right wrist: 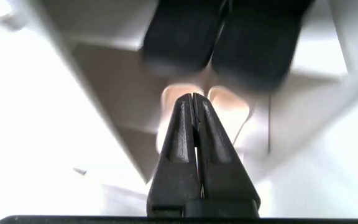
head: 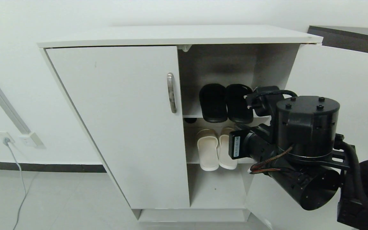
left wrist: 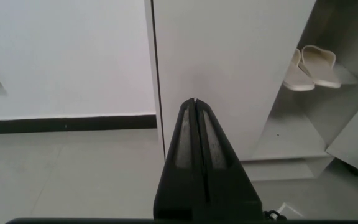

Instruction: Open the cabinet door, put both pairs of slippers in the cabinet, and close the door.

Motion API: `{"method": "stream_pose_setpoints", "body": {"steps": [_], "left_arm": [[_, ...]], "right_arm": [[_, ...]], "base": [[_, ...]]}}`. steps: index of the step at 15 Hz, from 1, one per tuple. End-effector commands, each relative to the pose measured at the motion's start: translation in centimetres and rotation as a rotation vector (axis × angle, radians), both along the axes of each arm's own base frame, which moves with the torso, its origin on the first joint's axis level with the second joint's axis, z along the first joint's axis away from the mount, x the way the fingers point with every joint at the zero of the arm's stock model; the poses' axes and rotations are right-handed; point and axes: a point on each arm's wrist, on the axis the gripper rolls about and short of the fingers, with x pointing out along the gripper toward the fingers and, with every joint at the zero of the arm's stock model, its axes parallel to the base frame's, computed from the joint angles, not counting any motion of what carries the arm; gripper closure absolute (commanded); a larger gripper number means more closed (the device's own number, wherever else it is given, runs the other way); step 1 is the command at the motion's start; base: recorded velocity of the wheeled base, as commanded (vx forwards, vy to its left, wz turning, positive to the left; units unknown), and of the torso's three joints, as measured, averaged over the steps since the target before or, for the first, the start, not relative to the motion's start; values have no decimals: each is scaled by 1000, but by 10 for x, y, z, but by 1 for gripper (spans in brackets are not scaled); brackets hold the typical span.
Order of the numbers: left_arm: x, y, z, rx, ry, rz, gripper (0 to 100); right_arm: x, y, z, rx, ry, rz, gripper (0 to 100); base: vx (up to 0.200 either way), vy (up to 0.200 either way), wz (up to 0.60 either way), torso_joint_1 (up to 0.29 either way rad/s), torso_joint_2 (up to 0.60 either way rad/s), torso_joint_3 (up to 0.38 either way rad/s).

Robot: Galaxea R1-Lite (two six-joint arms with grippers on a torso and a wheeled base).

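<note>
The white cabinet (head: 177,33) has its right door (head: 347,83) swung open and its left door (head: 117,121) closed. A black pair of slippers (head: 225,103) (right wrist: 229,31) lies on the upper shelf. A cream pair of slippers (head: 216,150) (left wrist: 312,65) (right wrist: 232,106) lies on the shelf below. My right arm (head: 299,143) hangs in front of the open compartment, and my right gripper (right wrist: 193,99) is shut and empty, pointing at the two pairs. My left gripper (left wrist: 194,102) is shut on nothing, low down and facing the closed left door.
The closed left door carries a metal handle (head: 171,92). The cabinet's bottom compartment (head: 216,188) holds nothing. A wall socket with a cable (head: 6,139) sits at the far left above the grey floor (head: 59,204). The open door stands close beside my right arm.
</note>
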Motion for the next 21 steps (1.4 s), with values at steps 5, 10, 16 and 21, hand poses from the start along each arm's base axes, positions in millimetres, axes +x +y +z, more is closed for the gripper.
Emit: {"method": "stream_pose_setpoints", "body": {"steps": [5, 10, 16, 21], "left_arm": [[0, 0, 0, -2, 1, 0, 100], [0, 0, 0, 0, 1, 0, 100], [0, 0, 0, -2, 1, 0, 100], [0, 0, 0, -2, 1, 0, 100]], "right_arm": [[4, -1, -13, -43, 25, -10, 100], [11, -1, -22, -66, 43, -26, 100], [17, -1, -28, -80, 56, -42, 100], [18, -1, -30, -85, 60, -43, 100]], "base": [[-200, 0, 0, 2, 1, 2], [-200, 0, 0, 2, 4, 2], [-67, 0, 0, 2, 1, 1], [0, 0, 0, 0, 0, 0]]}}
